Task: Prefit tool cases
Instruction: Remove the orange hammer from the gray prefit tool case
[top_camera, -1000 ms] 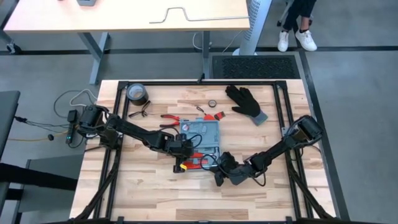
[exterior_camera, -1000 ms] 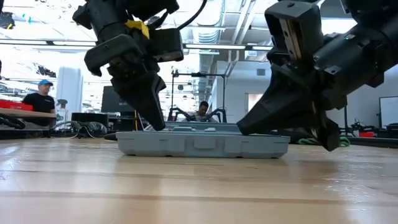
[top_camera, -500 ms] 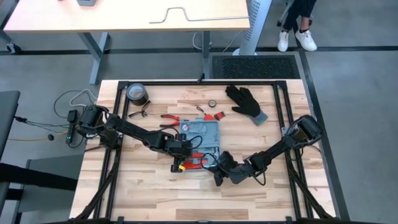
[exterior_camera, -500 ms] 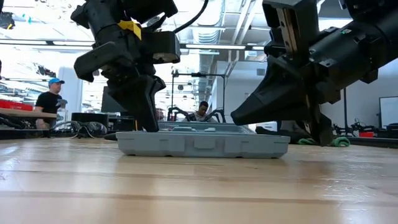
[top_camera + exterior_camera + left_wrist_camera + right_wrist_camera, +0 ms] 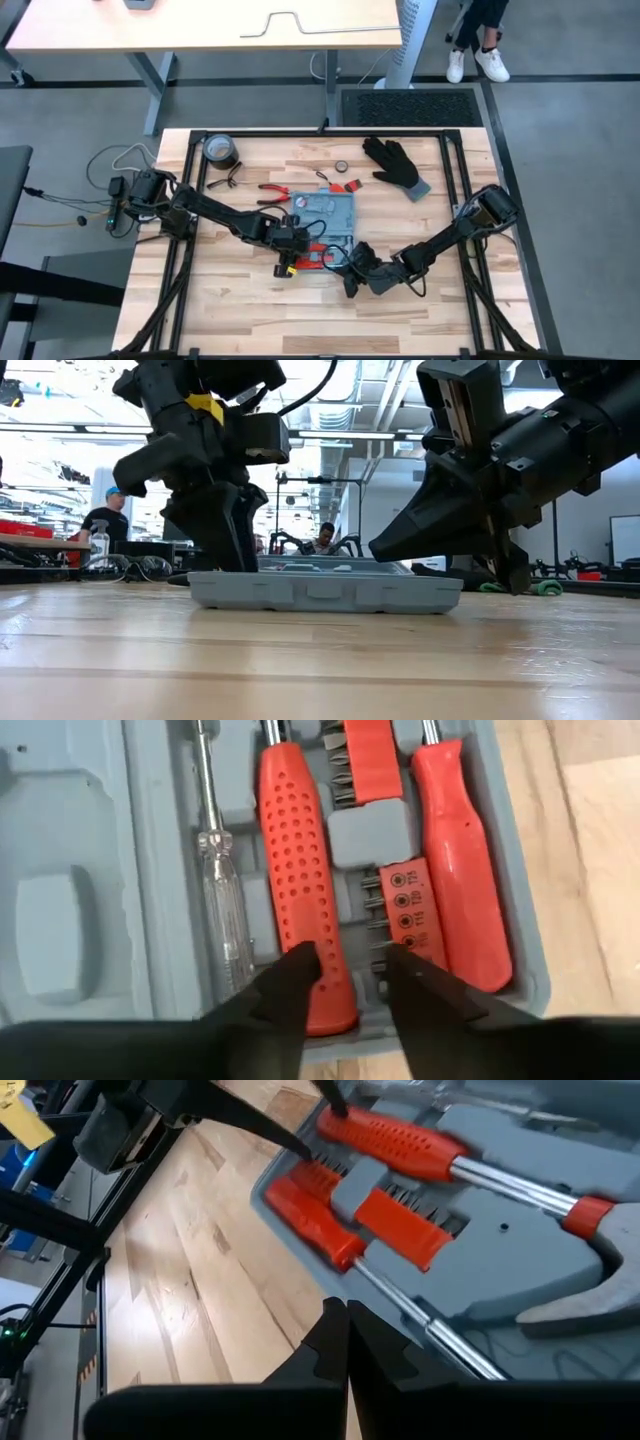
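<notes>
Both grippers crowd the tool case's (image 5: 328, 219) near edge (far side open).

I see the flat blue-grey plastic tool case (image 5: 326, 216) mid-table on the pale wood table (image 5: 240, 300), my left gripper (image 5: 292, 247) at its near left corner, my right gripper (image 5: 352, 265) just beside its near edge, black glove (image 5: 394, 163) well apart, dark tape roll (image 5: 219, 150) in the far left corner

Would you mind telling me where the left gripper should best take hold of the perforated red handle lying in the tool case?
Probably at the handle's butt end, from straight above. The perforated red handle lies flat in its recess in the tool case, with a clear screwdriver and a bit holder close alongside. The left gripper, fingers open, already straddles that end.
</notes>
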Robot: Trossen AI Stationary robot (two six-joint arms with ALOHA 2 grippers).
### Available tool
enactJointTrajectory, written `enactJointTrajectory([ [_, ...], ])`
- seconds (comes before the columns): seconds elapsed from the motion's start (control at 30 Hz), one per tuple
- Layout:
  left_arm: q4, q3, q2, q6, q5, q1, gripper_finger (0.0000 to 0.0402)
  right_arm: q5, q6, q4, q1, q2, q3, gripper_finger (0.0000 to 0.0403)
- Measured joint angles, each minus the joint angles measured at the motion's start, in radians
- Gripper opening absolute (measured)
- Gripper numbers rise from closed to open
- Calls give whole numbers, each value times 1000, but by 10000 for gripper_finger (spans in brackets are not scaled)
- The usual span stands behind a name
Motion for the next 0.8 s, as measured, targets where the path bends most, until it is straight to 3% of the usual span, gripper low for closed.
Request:
enactJointTrajectory([
  [0.2, -24, 0, -3, -17, -77, 1, 176, 0, 0, 0, 1, 0, 0, 10],
  [0.5, -25, 0, -3, 12, -186, -1, 165, 0, 1, -1, 0, 0, 0, 10],
  [0.7, -11, -1, 15, 47, -168, -13, 161, 0, 3, -3, -2, 0, 0, 10],
  [0.8, -11, 0, 28, 72, -206, -30, 161, 0, 2, -10, -7, 0, 0, 10],
])
